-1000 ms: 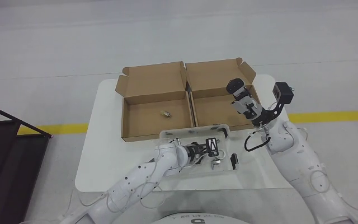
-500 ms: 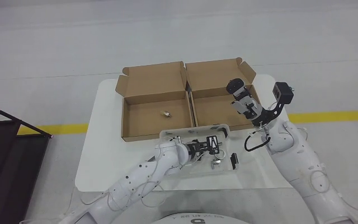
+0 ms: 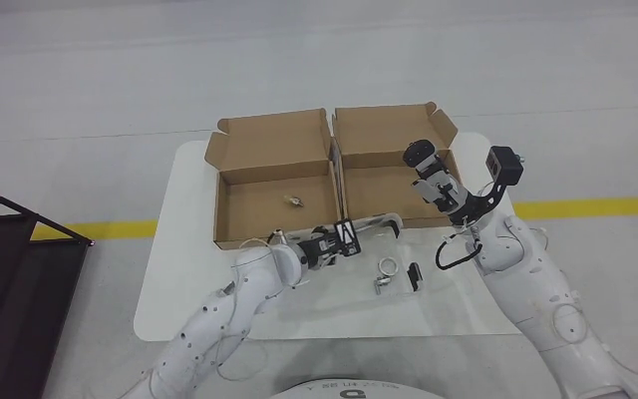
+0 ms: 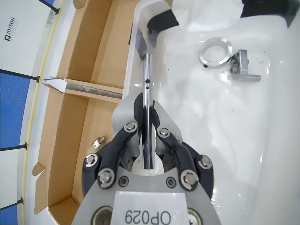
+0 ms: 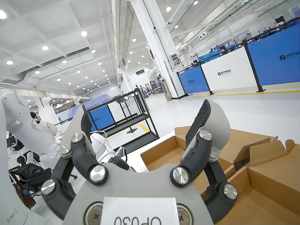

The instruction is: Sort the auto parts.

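Note:
My left gripper [image 4: 146, 108] is shut on a shiny steel rod [image 4: 148, 83] with two small holes in it. It holds the rod above the clear tray's rim [image 4: 131, 59], next to the cardboard boxes. From above, the left gripper [image 3: 339, 239] sits at the front wall between the left box [image 3: 239, 204] and the right box [image 3: 374, 195]. A metal ring [image 4: 214, 52] and a small metal block [image 4: 241, 67] lie in the tray. A small bolt [image 3: 295, 202] lies in the left box. My right gripper [image 5: 145, 111] is open and empty, raised over the right box [image 3: 424, 170].
A black patch is on the tray's end wall near the ring [image 3: 387, 266]. The boxes' flaps stand up along the far side. White table surface [image 3: 184, 269] is free to the left of the tray.
My left gripper has risen out of the tray with the rod and moved back-left to the boxes' front wall. The right arm has not moved.

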Motion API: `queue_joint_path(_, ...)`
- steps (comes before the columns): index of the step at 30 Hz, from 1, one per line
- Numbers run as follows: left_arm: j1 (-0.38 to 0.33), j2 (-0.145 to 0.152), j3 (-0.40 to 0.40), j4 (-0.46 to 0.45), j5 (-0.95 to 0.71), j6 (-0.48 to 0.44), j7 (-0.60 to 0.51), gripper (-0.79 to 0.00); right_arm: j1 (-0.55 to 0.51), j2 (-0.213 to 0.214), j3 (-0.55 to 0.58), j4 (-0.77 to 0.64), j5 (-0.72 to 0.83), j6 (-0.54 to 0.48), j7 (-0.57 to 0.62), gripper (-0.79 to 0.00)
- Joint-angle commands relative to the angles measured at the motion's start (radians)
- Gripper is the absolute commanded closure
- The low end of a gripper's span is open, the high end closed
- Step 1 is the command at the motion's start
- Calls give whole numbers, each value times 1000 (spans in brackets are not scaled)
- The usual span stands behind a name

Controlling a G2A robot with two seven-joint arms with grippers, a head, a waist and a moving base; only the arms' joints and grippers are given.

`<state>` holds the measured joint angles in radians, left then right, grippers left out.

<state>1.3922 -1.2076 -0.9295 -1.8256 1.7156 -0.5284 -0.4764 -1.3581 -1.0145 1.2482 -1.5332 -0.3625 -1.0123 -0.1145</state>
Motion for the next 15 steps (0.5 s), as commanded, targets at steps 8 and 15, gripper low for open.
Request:
queue_joint_path(8, 92, 28, -86, -66, -9, -58, 66, 0, -1, -2, -12, -23, 0, 28, 42, -785)
queue_joint_path(15, 137, 47, -93, -102, 20, -163, 110, 0, 13, -2, -27, -31, 46, 43, 145, -785)
